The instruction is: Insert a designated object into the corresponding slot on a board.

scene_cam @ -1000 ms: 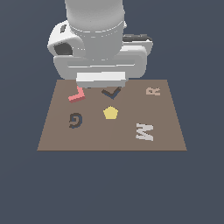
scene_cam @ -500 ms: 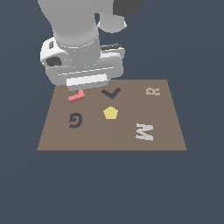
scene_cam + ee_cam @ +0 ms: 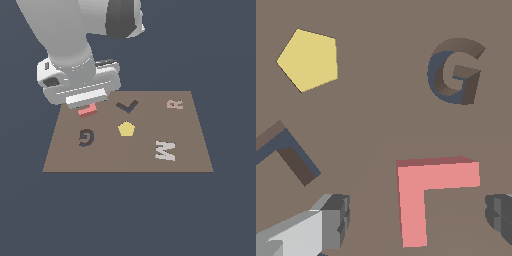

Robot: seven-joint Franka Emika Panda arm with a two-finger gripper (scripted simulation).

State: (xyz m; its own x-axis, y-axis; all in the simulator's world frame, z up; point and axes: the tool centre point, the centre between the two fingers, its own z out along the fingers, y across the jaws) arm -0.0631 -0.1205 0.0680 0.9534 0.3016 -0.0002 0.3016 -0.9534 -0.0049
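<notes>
Tool (image 3: pixel 416 222) has shifted toward the exterior view's left over the salmon-red L-shaped block (image 3: pixel 428 192), fingers (image 3: pixel 331 222) spread astride it, grasp pending.

Arm (image 3: pixel 60 35): pale grey-white, smooth rounded cylindrical links, glossy plastic look. Dark charcoal joint band (image 3: pixel 122 17) at upper link, curved, set into white shell. Wrist flange broad, flat, light grey, with small dark recessed patches on side and top edge. Gripper (image 3: pixel 86 102) body: white rectangular bar, faint horizontal grooves across front. Fingers (image 3: pixel 331 220) in wrist view: light grey blocky stem, dark grey ribbed pad at tip; second finger dark, ribbed, cut off at frame edge.
</notes>
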